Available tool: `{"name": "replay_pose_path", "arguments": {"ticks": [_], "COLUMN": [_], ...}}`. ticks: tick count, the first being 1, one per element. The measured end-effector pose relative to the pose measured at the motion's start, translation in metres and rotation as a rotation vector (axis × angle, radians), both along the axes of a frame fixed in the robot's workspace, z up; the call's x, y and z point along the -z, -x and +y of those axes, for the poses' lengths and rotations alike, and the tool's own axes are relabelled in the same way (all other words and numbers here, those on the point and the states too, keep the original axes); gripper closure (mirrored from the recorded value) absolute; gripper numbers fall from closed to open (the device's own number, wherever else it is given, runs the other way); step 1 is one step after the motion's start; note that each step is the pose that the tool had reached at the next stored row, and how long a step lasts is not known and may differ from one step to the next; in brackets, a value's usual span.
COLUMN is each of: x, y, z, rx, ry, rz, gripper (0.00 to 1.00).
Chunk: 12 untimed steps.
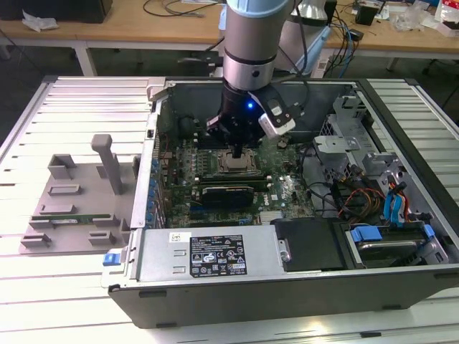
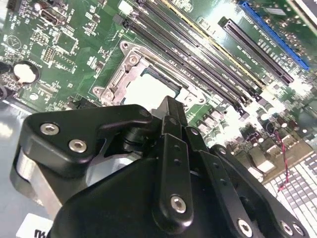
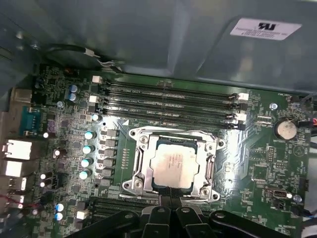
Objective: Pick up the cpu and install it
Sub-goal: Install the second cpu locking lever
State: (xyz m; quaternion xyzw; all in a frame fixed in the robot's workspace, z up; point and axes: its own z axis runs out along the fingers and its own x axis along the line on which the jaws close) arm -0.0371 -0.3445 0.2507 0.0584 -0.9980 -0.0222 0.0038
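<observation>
cpu [image 3: 173, 167] in socket [image 3: 139, 174], tool [image 3: 171, 199] at its edge

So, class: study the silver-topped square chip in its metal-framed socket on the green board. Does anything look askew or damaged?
Nothing stands out. The silver-topped square cpu lies flat and square within the metal-framed socket, with the black gripper at its edge. No damage shows on the green motherboard.

pincer [image 2: 171, 106]: black linkage in the foreground, tips over the socket edge | cpu [image 2: 148, 88]: pale, glary, flat in the metal-framed socket [image 2: 130, 67] just beyond the tips | memory slots [image 2: 208, 64]: long, dark, beyond the socket | motherboard [image 2: 74, 44]: green, beneath.
</observation>
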Motion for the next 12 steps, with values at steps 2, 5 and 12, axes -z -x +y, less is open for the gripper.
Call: {"name": "replay_pose_path", "arguments": {"ticks": [2,5,12], "x": [-0.0096,-0.0227,-0.0229], "y": [0.0000,0.0000,0.0000], "z": [0.0000,0.0001,0.0001], "rx": [0.000,0.000,0.000], "ry": [0.0011,0.0016,0.0016], "rz": [0.0000,0.0000,-0.0001], "gripper": [0.89,0.89,0.89]}}
